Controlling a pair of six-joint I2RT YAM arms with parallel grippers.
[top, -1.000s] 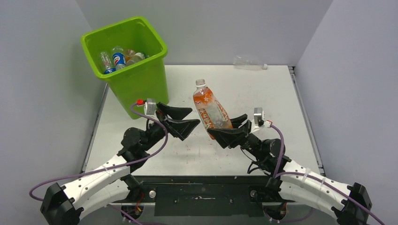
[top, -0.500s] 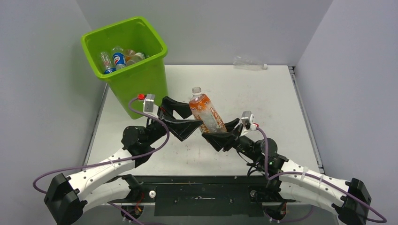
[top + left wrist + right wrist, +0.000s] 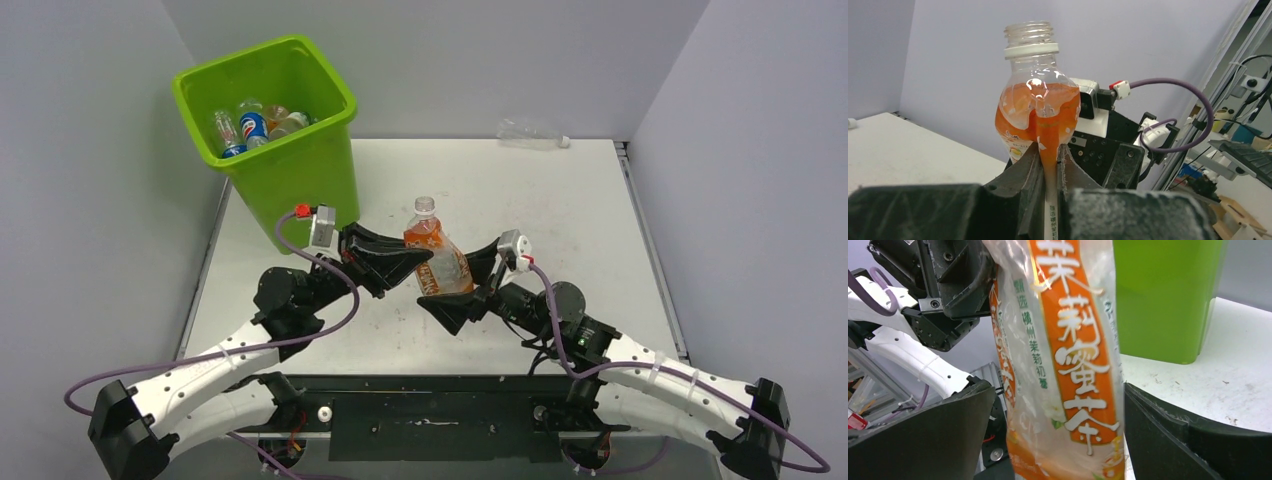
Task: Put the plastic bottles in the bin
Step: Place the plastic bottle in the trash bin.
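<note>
An uncapped clear bottle with an orange label (image 3: 437, 255) hangs above the table between both arms. My left gripper (image 3: 420, 268) is shut on it, and its fingers squash the body flat below the shoulder (image 3: 1038, 112). In the left wrist view the left gripper (image 3: 1049, 155) pinches the label. My right gripper (image 3: 455, 285) stands open around the lower part of the bottle (image 3: 1063, 355); its fingers (image 3: 1168, 435) are apart from the label. The lime-green bin (image 3: 300, 165) stands at the back left with several bottles (image 3: 252, 125) inside.
One crumpled clear bottle (image 3: 532, 133) lies at the table's far edge, right of centre. The bin wall (image 3: 1163, 295) rises just behind the held bottle in the right wrist view. Grey walls close in on three sides of the white table (image 3: 580, 220).
The left gripper has closed on the orange-labelled bottle and the right gripper has let go and opened. The bottle and the right gripper have shifted a little left and lower.
</note>
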